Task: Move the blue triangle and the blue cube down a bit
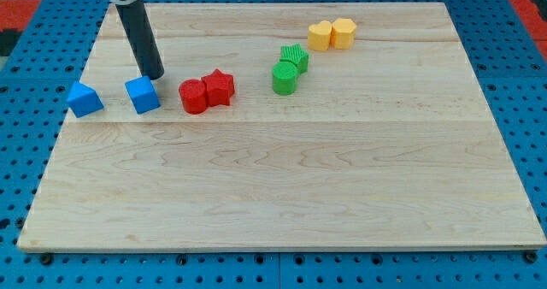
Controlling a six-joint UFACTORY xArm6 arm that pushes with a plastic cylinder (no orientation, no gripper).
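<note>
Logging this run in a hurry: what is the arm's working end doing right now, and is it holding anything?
No hand here, only a rod, so it holds nothing. My tip sits just above the blue cube, at its upper edge, to the right of the blue triangle.

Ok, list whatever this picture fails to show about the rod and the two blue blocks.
- My tip: contact with the blue cube just below it cannot be settled from this view.
- Arm above the rod: cut off by the view's top.
- Blue triangle: far side hidden from this view.
</note>
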